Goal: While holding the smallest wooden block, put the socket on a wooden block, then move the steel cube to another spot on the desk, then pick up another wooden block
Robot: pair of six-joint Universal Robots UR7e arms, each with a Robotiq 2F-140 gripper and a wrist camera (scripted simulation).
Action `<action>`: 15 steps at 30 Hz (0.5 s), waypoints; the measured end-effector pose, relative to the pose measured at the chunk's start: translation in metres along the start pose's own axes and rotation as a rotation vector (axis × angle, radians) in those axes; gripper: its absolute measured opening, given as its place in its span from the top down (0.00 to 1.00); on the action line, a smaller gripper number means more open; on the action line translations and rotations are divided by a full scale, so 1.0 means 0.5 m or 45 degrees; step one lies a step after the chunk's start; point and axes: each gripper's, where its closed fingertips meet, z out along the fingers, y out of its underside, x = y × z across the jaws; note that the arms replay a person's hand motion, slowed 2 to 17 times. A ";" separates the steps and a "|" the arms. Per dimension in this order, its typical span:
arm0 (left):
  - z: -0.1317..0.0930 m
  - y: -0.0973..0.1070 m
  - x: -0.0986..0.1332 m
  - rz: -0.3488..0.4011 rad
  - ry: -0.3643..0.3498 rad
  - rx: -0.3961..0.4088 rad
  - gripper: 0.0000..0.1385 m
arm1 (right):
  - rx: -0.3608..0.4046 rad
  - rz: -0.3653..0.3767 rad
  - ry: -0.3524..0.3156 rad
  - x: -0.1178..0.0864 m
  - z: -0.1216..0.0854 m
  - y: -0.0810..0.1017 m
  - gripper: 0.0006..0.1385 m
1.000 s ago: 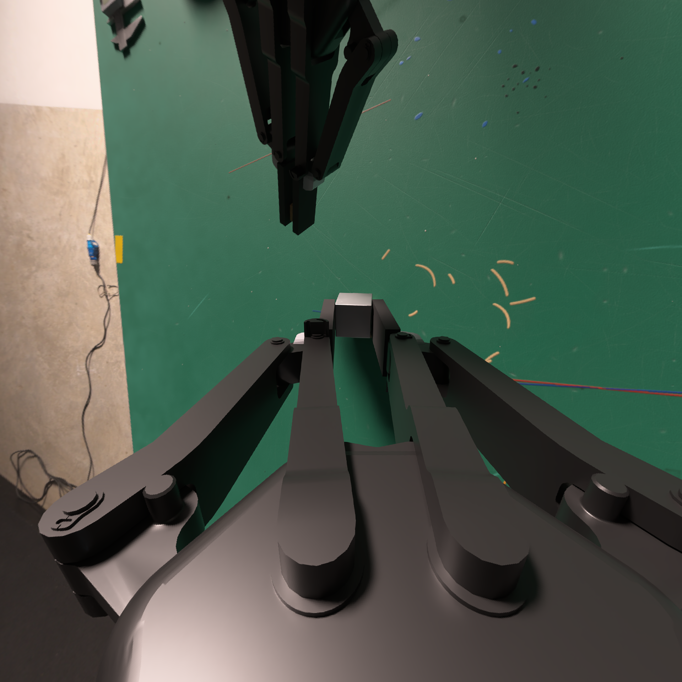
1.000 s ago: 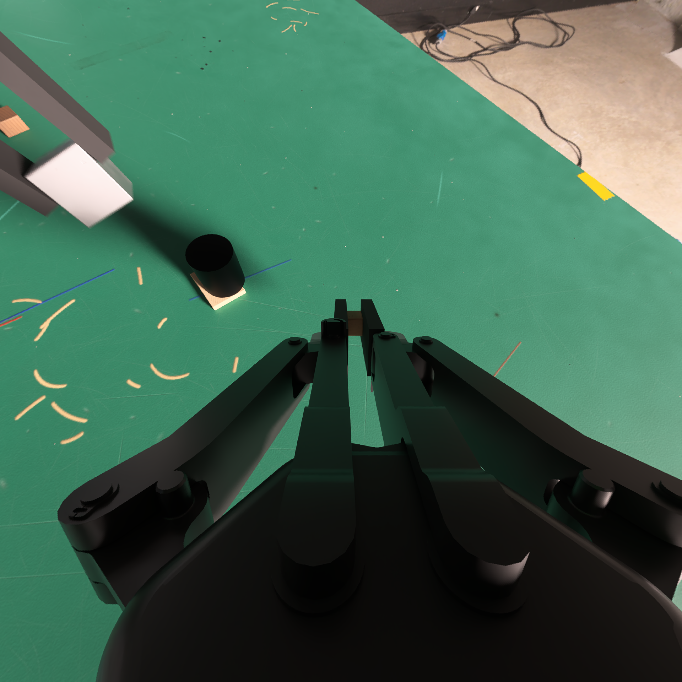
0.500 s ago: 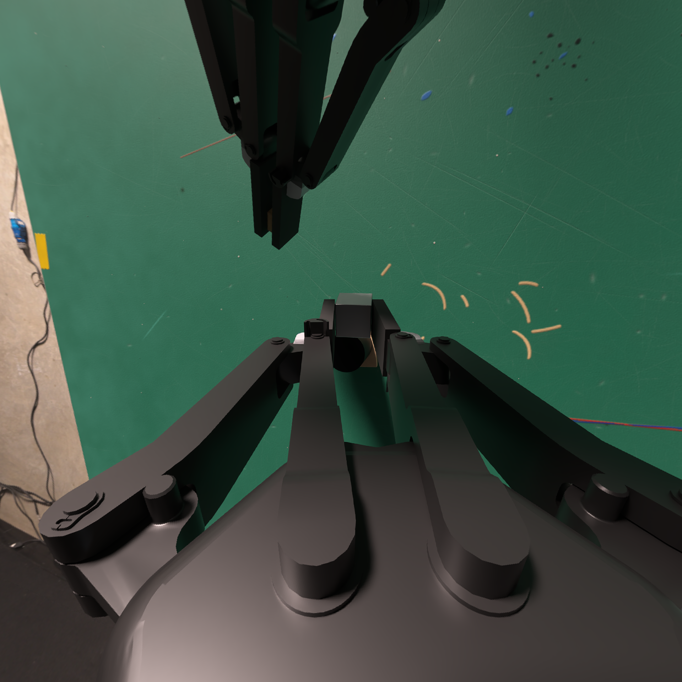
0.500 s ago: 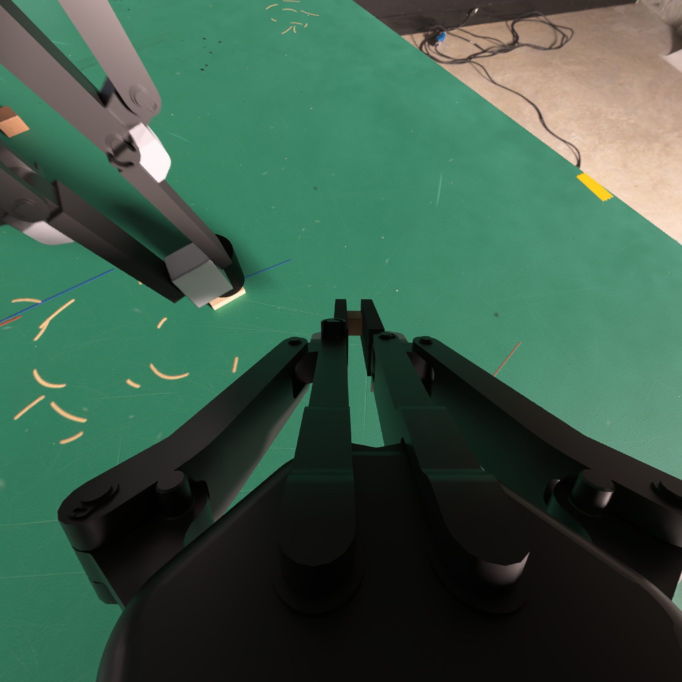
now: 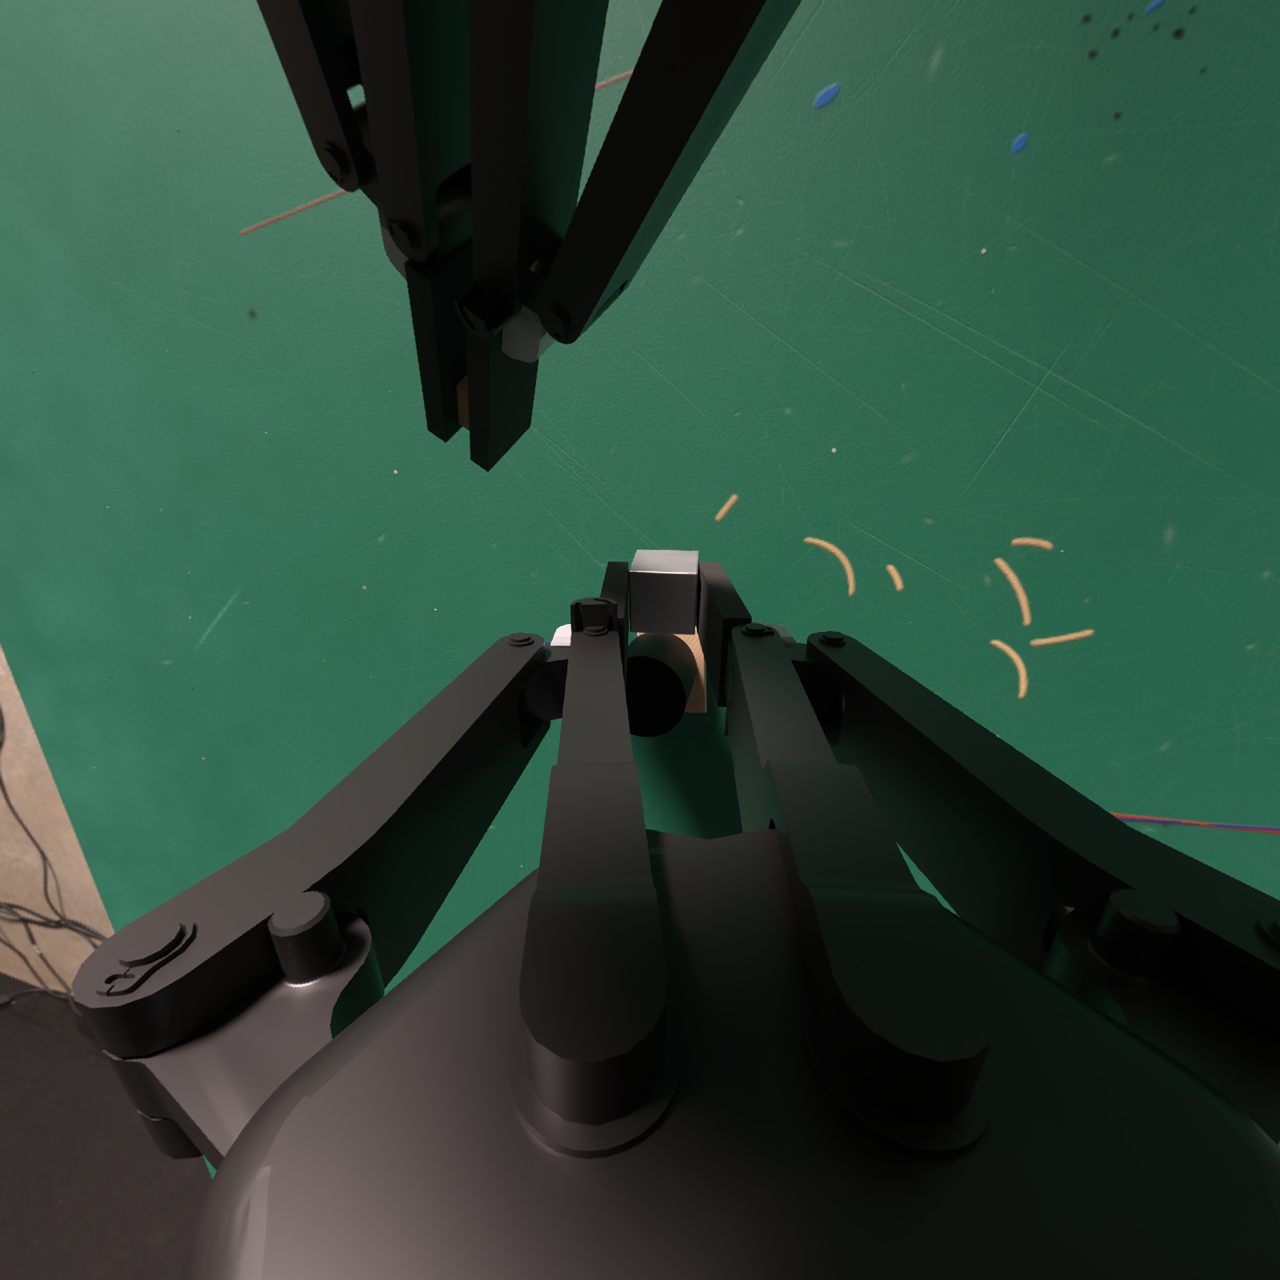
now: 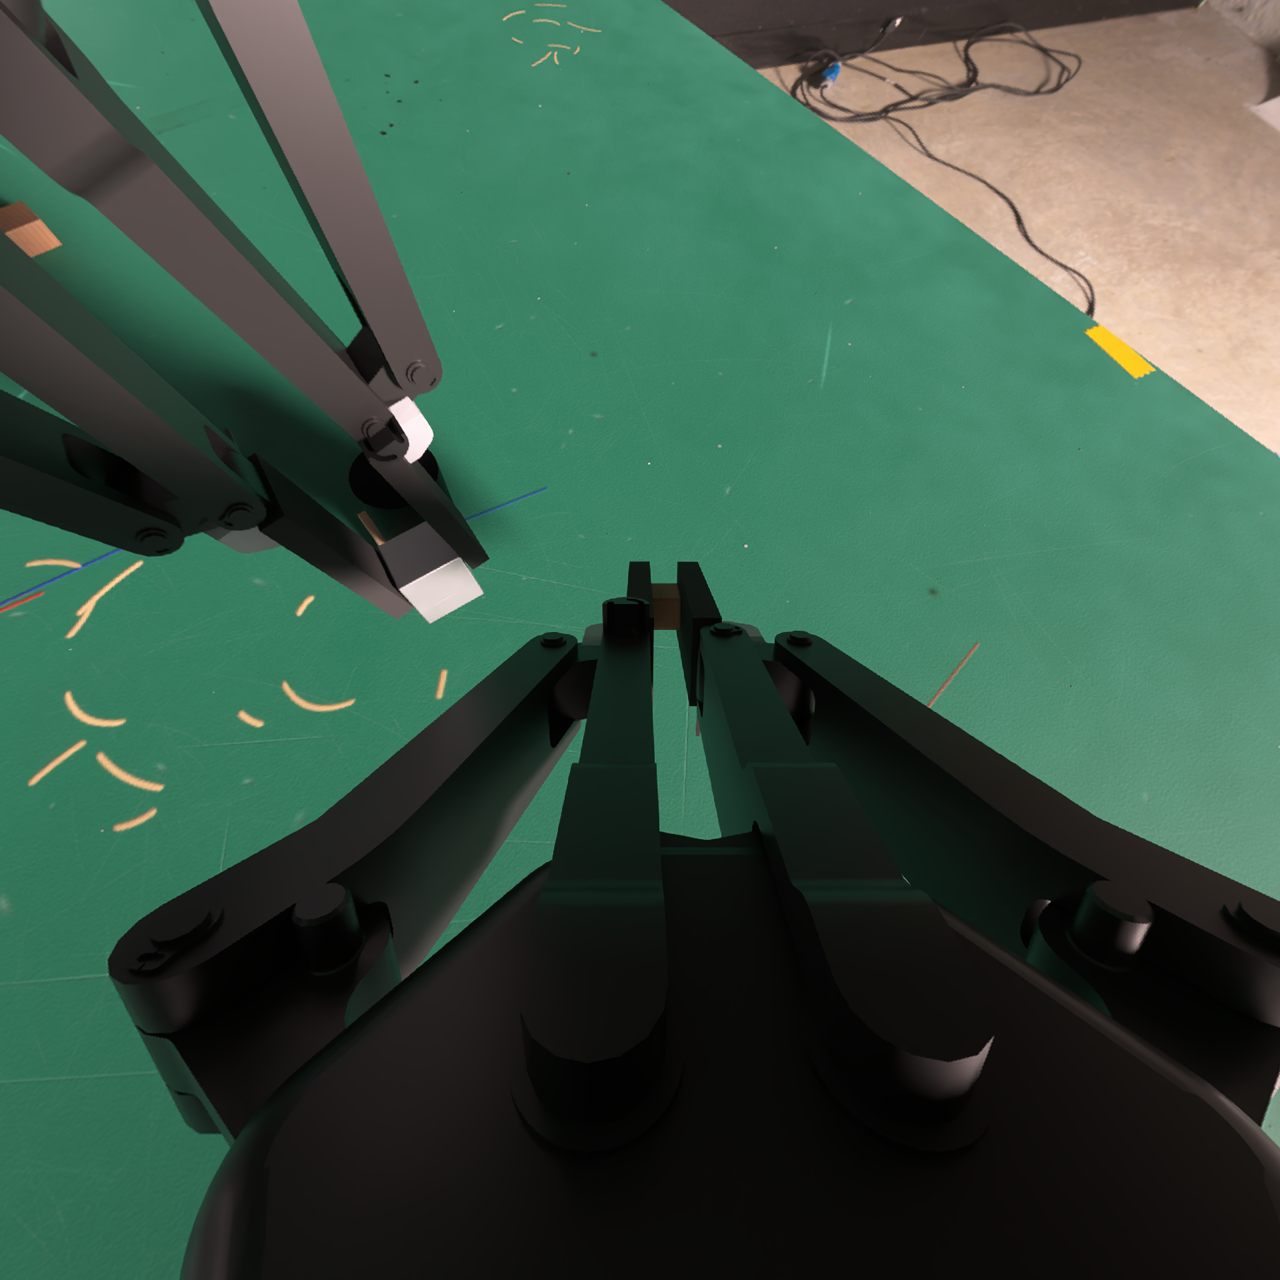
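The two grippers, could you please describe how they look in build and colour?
Both are matte, near-black linkage grippers. The left gripper has a rounded dark grey housing, two broad inner bars, thinner outer links pinned with round bolts, and flat slab fingers. The right gripper is identical but darker. Each shows a small white part near a knuckle. No cables or sleeves are visible.

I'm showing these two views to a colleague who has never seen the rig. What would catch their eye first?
Probably the shiny steel cube, clamped in the left gripper low over the green desk, right beside the black socket on its pale wooden block. Next, the right gripper pinching a tiny wooden block.
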 end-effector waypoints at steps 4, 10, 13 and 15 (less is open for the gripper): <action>0.013 0.004 0.000 -0.001 0.008 -0.037 0.81 | 0.002 0.001 -0.003 0.000 0.000 0.000 0.93; 0.029 0.015 -0.007 0.003 -0.023 -0.098 0.81 | 0.002 0.000 -0.006 0.000 0.000 0.000 0.93; 0.035 0.016 -0.011 0.001 -0.041 -0.107 0.81 | 0.003 -0.001 -0.007 0.000 0.000 0.000 0.93; 0.038 0.015 -0.012 -0.004 -0.045 -0.101 0.81 | 0.003 -0.002 -0.008 0.000 0.000 0.000 0.93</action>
